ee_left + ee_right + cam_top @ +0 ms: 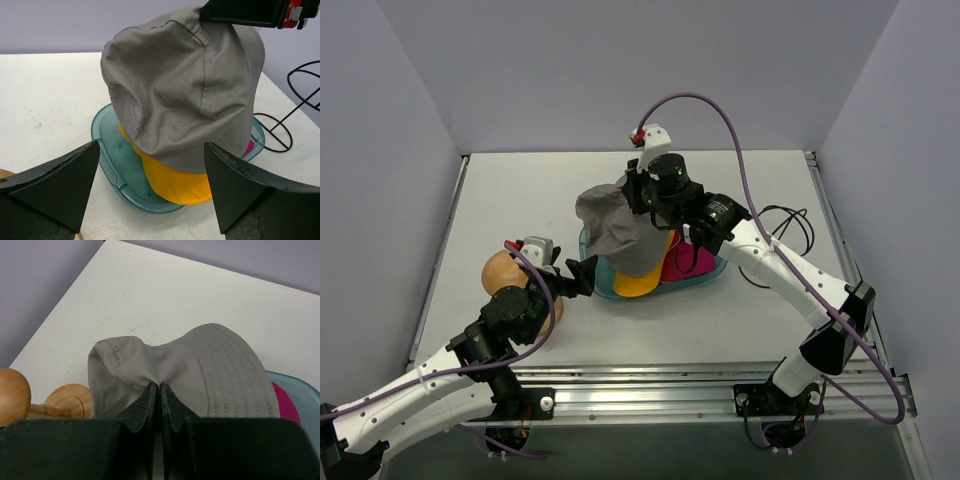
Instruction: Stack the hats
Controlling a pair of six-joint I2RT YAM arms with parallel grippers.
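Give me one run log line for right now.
right claw: shut on grey hat over tray | left claw: open, empty | yellow hat: in tray

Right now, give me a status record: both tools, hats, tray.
right tool: shut on grey hat, pinching its top
left tool: open, empty, near tray
grey hat: hangs over yellow hat
yellow hat: in tray
magenta hat: in tray, partly covered
wooden stand: beside left arm
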